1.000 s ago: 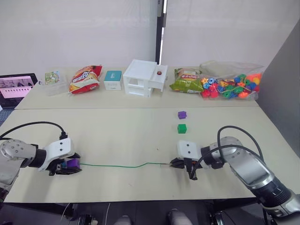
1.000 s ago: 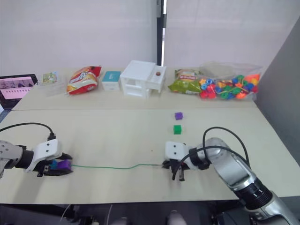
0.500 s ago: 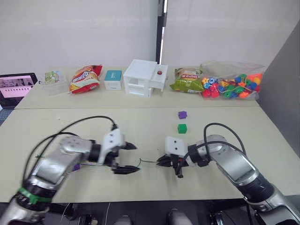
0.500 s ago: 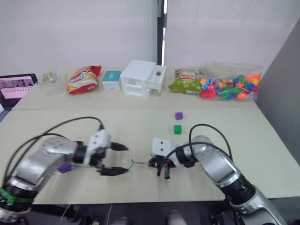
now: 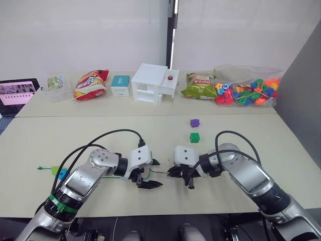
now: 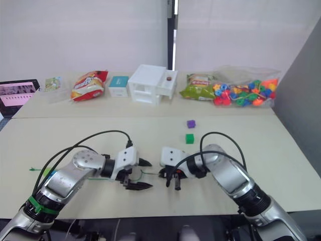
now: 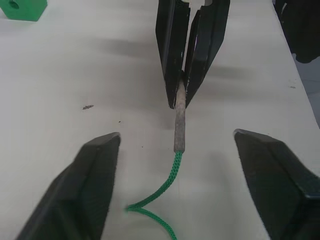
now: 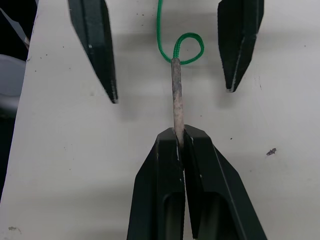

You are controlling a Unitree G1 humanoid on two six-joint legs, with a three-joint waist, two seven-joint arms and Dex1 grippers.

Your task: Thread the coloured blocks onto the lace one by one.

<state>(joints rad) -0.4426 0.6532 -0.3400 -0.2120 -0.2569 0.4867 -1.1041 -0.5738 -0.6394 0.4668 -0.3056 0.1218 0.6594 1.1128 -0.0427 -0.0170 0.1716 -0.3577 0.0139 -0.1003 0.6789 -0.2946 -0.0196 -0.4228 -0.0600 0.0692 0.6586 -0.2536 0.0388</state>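
My right gripper (image 8: pixel 179 142) pinches the lace (image 7: pixel 172 167) by its stiff tip; my left gripper (image 7: pixel 175 150) gapes wide around it, empty. Head view adds what looks like threaded beads (image 5: pixel 61 173) far left.

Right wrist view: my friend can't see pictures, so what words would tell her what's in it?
The right gripper has its jaws shut on the stiff grey tip of a green lace over a pale table. The left gripper faces it, jaws open on either side of the tip.
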